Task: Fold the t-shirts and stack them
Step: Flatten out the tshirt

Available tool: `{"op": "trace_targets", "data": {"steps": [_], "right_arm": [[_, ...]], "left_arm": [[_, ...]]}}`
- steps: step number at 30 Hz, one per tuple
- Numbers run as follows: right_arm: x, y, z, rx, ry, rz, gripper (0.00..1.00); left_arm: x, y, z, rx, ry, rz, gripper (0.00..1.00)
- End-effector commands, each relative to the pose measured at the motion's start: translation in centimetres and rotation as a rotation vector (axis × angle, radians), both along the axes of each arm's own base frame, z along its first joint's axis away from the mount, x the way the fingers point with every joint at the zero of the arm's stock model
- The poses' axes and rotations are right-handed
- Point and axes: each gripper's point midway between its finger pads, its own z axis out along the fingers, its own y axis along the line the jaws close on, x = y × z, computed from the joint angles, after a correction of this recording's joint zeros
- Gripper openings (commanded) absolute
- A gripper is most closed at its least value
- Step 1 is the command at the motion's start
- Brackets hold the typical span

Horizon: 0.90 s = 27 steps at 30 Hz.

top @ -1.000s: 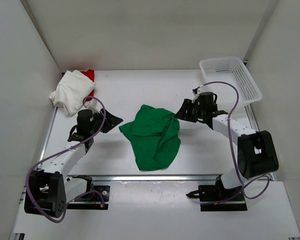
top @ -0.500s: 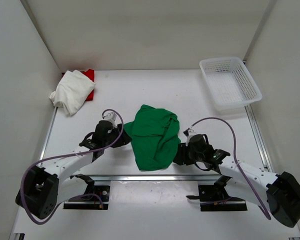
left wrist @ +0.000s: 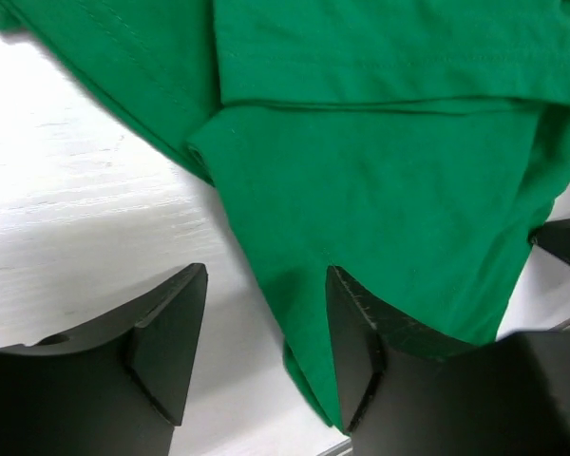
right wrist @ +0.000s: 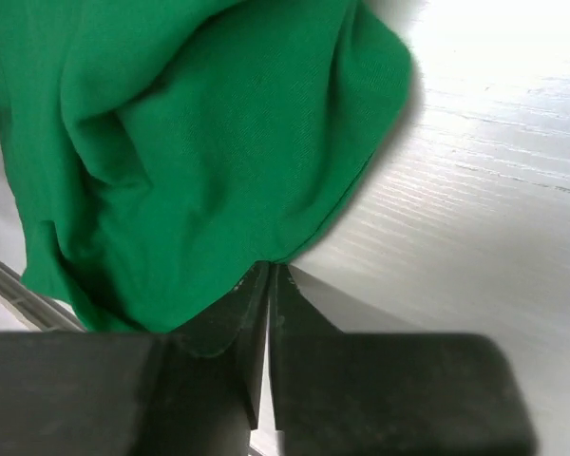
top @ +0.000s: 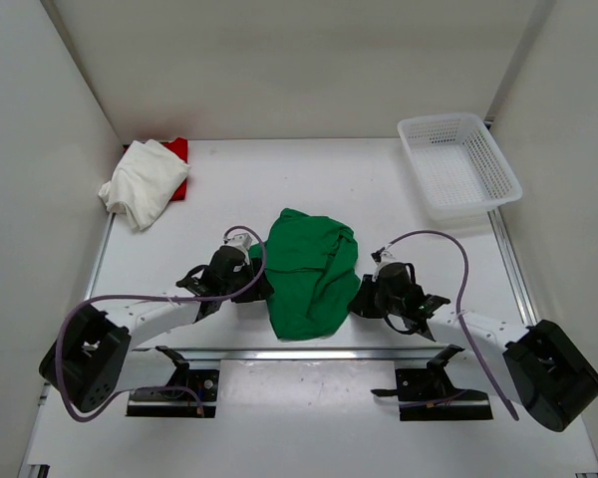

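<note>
- Crumpled green t-shirt [top: 309, 279] lies between both arms.
- At its left hem, left gripper [left wrist: 266, 275] stands with jaws apart.
- At its right edge, right gripper [right wrist: 268, 271] pinches the cloth.
- Far left of it, white t-shirt [top: 143, 184] overlaps red t-shirt [top: 179, 151].

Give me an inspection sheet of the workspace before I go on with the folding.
Surface: white table, metal rails along its edges.
Job's things: green cloth t-shirt crumpled near the front, unfolded; white cloth t-shirt bunched in the far left corner, lying over a mostly hidden red cloth t-shirt.
Clutter: white plastic mesh basket in the far right corner, nothing seen in it.
Hands: left hand open, green hem between its fingers; right hand shut at the shirt's right edge, pinch unclear.
Cables: purple cables loop above both arms.
Surroundings: plain white walls.
</note>
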Motion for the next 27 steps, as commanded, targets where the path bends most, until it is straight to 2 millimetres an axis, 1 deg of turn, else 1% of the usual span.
{"op": "trace_targets", "data": {"steps": [1,3,4,5,6,7,8,9,10,11,12,14,15,16,17,18,19,20,21,22,23,24,25,26,27], "right_arm": [[0.8,-0.4,-0.2,-0.027,-0.016,-0.013,0.0],[1.9,0.4,1.9,-0.011,-0.073,0.0,0.0],[2.5,0.6,3.5,0.001,-0.106,-0.003,0.0],[2.9,0.6,4.9,0.018,-0.143,-0.003,0.0],[3.5,0.7,6.2,0.022,-0.17,-0.005,0.0],[3.7,0.7,8.1,0.028,-0.196,-0.001,0.0],[3.6,0.5,9.4,0.029,-0.215,0.0,0.0],[4.6,0.7,12.2,0.036,-0.285,-0.005,0.0],[5.0,0.7,15.3,0.048,-0.351,-0.006,0.0],[5.0,0.3,16.7,0.043,-0.381,-0.007,0.0],[5.6,0.5,20.2,0.073,-0.439,-0.018,0.0],[5.9,1.4,26.7,0.12,-0.549,0.009,0.0],[6.1,1.7,27.7,0.12,-0.565,0.018,0.0],[5.8,2.3,31.5,0.143,-0.629,0.034,0.0],[5.4,3.6,31.7,0.122,-0.632,0.079,0.0],[5.3,4.7,34.4,0.128,-0.669,0.088,0.0],[5.5,5.7,37.1,0.123,-0.72,0.101,0.0],[4.9,6.7,37.9,0.077,-0.761,0.121,0.0],[4.3,8.1,40.4,0.063,-0.805,0.114,0.0],[4.3,9.1,43.1,0.05,-0.861,0.121,0.0],[3.8,9.0,45.9,0.045,-0.912,0.118,0.0],[4.0,10.4,45.7,0.033,-0.898,0.168,0.0],[4.4,10.9,47.7,0.07,-0.919,0.173,0.0],[4.6,10.7,49.0,0.109,-0.926,0.196,0.0],[5.6,11.3,48.5,0.115,-0.901,0.22,0.0]], "left_arm": [[0.6,-0.2,-0.1,-0.001,-0.013,0.008,0.63],[0.6,0.2,-0.6,0.006,0.001,0.019,0.63],[0.8,0.3,-0.6,0.004,-0.007,0.024,0.63],[0.7,0.4,-0.7,-0.001,0.0,0.03,0.62],[1.4,-0.1,0.3,-0.031,-0.038,0.033,0.61],[1.6,-0.5,0.8,-0.05,-0.052,0.03,0.6],[1.9,-0.8,1.4,-0.067,-0.06,0.03,0.6],[2.2,-0.9,1.8,-0.08,-0.068,0.035,0.58],[2.7,-0.9,2.8,-0.107,-0.085,0.04,0.58],[3.1,-0.9,3.4,-0.124,-0.088,0.047,0.58],[3.7,-1.3,5.1,-0.153,-0.122,0.045,0.57],[4.9,-0.5,6.9,-0.181,-0.155,0.082,0.57],[5.2,-0.6,8.1,-0.207,-0.173,0.083,0.57],[5.7,0.1,8.8,-0.22,-0.185,0.102,0.57],[6.3,0.7,9.6,-0.237,-0.194,0.123,0.57],[6.5,1.2,10.2,-0.249,-0.203,0.133,0.57],[6.9,1.4,11.5,-0.269,-0.23,0.136,0.57],[7.4,2.2,12.1,-0.275,-0.247,0.164,0.57],[7.9,3.1,13.1,-0.284,-0.275,0.184,0.57],[7.6,3.2,13.7,-0.294,-0.276,0.179,0.57],[7.9,4.0,14.1,-0.292,-0.287,0.204,0.56],[7.8,4.1,14.7,-0.293,-0.296,0.205,0.57],[7.8,4.0,15.3,-0.298,-0.307,0.193,0.57],[7.7,4.2,15.4,-0.291,-0.311,0.198,0.57],[7.7,4.1,15.8,-0.288,-0.323,0.19,0.57]]}}
